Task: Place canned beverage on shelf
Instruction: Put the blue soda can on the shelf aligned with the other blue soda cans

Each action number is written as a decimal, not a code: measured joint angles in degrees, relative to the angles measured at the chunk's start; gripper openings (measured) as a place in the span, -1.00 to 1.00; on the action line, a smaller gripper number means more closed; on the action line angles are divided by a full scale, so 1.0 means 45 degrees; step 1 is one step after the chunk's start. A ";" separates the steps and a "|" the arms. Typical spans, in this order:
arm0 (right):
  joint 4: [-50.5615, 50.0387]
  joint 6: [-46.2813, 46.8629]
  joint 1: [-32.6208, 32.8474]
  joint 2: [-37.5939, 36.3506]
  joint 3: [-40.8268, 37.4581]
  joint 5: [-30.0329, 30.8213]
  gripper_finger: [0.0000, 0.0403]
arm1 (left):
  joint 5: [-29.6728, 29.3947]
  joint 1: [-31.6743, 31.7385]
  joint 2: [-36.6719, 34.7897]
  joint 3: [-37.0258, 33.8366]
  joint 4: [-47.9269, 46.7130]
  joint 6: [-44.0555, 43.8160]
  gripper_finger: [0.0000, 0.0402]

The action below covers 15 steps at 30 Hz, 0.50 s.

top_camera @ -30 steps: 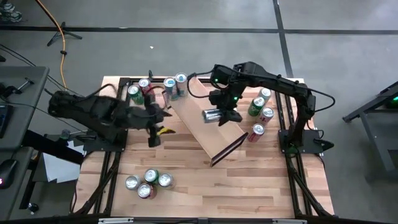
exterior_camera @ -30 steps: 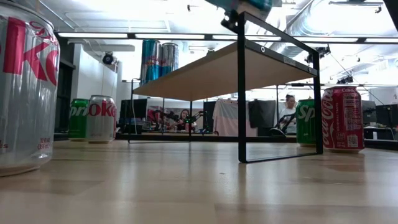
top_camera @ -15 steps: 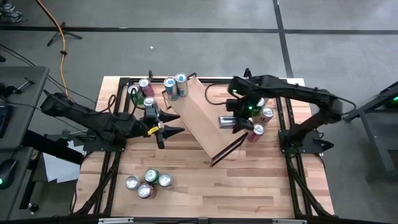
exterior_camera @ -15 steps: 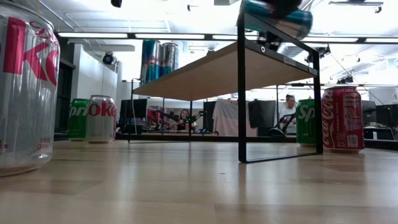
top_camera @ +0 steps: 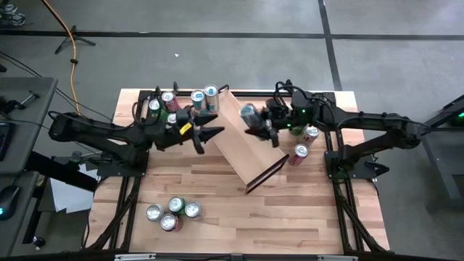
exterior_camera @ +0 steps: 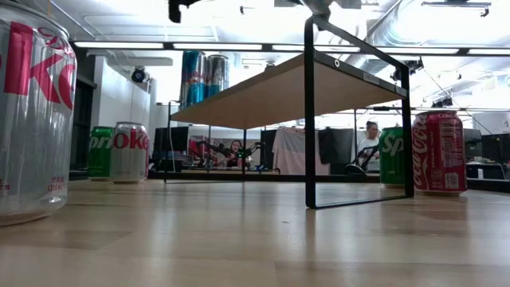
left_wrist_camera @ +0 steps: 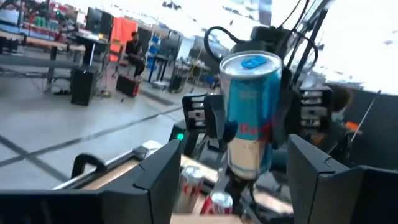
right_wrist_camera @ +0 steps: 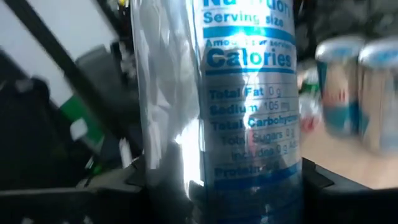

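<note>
A tall silver-and-blue can (top_camera: 249, 113) is in my right gripper (top_camera: 259, 125), which is shut on it above the pale-wood shelf (top_camera: 243, 141). The can stands upright in the left wrist view (left_wrist_camera: 250, 109) and fills the right wrist view (right_wrist_camera: 217, 93). My left gripper (top_camera: 212, 133) is open and empty, left of the shelf, pointing at the can. Two more tall blue cans (exterior_camera: 203, 77) stand at the shelf's far end. My right gripper pinches the can's side wall (right_wrist_camera: 155, 165) between its two fingers, around the middle of its height (left_wrist_camera: 231, 127). The fingers come level from the table's right side, across the can. The can is upright, top up, lifted clear above the shelf.
Several cans (top_camera: 163, 103) stand at the table's far left, a cluster (top_camera: 172, 214) stands near the front left, and red cans (top_camera: 299, 151) stand right of the shelf. In the low view a large can (exterior_camera: 32, 112) stands close by. People sit in the room behind.
My right gripper first went right with the can lying on its side, then swung back toward the far left over the shelf and turned the can upright. My left gripper has gone right and toward the far edge, up to the shelf.
</note>
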 joint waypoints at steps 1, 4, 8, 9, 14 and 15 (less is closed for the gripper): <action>0.0466 0.0000 0.0108 0.0147 0.0000 0.0306 0.01 | 0.0248 0.0172 0.0187 0.0003 0.0448 -0.0011 -0.06; 0.1462 0.0014 0.0364 0.0564 -0.0005 0.0681 0.01 | 0.0782 0.0585 0.0628 0.0155 0.1173 -0.0232 -0.06; 0.1899 0.0052 0.0590 0.0953 -0.0005 0.1145 0.01 | 0.1501 0.0853 0.1185 0.0659 0.1393 -0.0107 -0.06; 0.2006 0.0123 0.0622 0.1041 -0.0007 0.1248 0.01 | 0.1737 0.0883 0.1333 0.0779 0.1395 0.0023 -0.06; 0.2837 0.0631 0.0718 0.1221 -0.0015 0.1324 0.01 | 0.2601 0.1065 0.1980 0.1426 0.1382 0.0170 -0.06; 0.2916 0.0616 0.0755 0.1221 -0.0015 0.1383 0.01 | 0.2705 0.1099 0.2111 0.1546 0.1395 0.0243 -0.06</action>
